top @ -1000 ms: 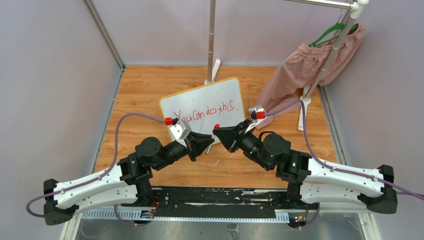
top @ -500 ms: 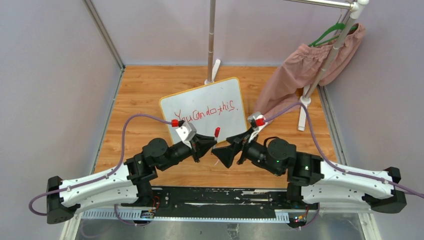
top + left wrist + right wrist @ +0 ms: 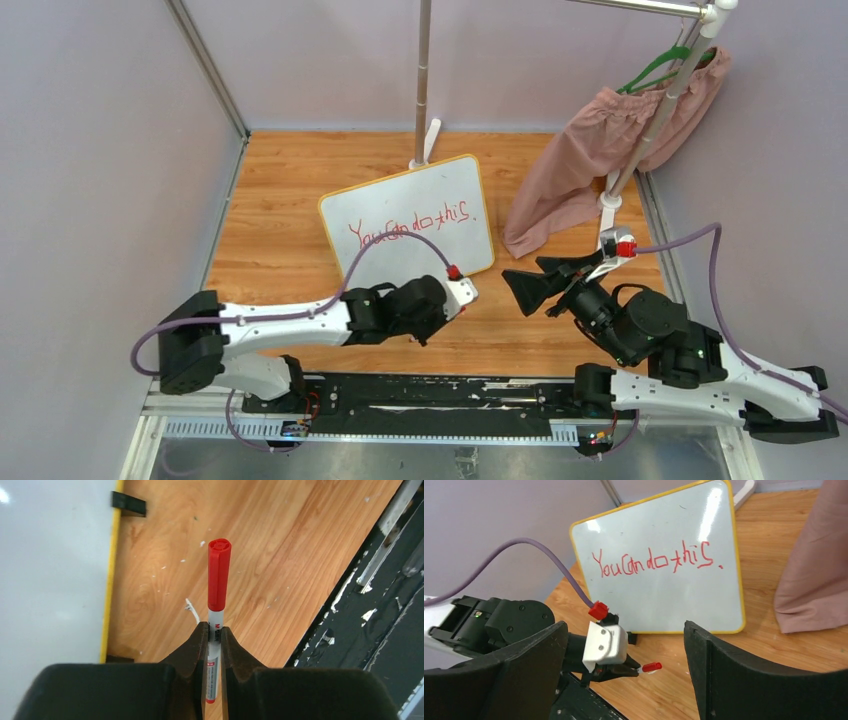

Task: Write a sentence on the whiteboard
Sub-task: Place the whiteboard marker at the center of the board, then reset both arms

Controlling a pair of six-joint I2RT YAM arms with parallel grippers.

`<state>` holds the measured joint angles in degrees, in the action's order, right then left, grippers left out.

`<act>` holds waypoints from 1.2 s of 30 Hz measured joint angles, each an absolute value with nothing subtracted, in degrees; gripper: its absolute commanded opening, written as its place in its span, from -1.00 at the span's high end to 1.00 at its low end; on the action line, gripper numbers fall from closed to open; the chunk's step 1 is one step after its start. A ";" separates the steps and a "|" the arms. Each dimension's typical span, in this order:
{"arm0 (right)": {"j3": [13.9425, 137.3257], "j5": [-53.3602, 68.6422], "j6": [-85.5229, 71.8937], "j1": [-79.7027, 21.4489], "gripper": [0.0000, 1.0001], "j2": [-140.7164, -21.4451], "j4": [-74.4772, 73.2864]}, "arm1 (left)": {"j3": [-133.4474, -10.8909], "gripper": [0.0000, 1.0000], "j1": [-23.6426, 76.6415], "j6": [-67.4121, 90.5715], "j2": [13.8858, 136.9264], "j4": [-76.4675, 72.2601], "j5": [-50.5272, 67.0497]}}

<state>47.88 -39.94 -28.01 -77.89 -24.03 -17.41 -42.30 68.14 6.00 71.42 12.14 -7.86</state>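
The whiteboard (image 3: 405, 215) lies tilted on the wooden table, and the red sentence (image 3: 410, 222) "You can do this." runs across it. In the right wrist view the whiteboard (image 3: 659, 565) and the sentence (image 3: 651, 562) face me clearly. My left gripper (image 3: 213, 630) is shut on the white barrel of a red-capped marker (image 3: 219, 572), cap pointing away, low over the wood just off the board's yellow rim (image 3: 112, 570). My right gripper (image 3: 530, 283) stands wide open and holds nothing, to the right of the left gripper (image 3: 634, 669) and apart from the marker (image 3: 651, 667).
A pink garment (image 3: 590, 160) hangs from a rack at the back right and drapes onto the table. A metal rack pole (image 3: 423, 80) stands behind the board. The black base rail (image 3: 430, 390) runs along the near edge. Grey walls close in both sides.
My right gripper opened, let go of the marker and pulled back to the right. My left arm kept the marker and swung lower and to the right, off the board.
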 measured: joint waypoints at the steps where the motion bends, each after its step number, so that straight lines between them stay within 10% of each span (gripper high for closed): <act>1: 47.88 -40.66 -27.66 -77.91 -0.75 -24.03 -18.50 | -44.25 1.00 69.06 5.48 74.26 13.67 -8.32; 18: 47.88 -43.77 -26.44 -77.91 -0.70 -19.55 -24.77 | -53.89 0.22 71.61 5.37 95.26 22.55 -10.50; 25: 48.34 -43.81 -26.11 -77.91 -0.71 -19.33 -26.70 | -54.30 -0.96 71.61 6.48 87.55 23.88 -14.81; 36: 52.56 -44.53 -23.09 -77.91 -0.75 -20.82 -27.46 | -58.19 -1.00 71.61 18.39 62.81 24.49 -28.36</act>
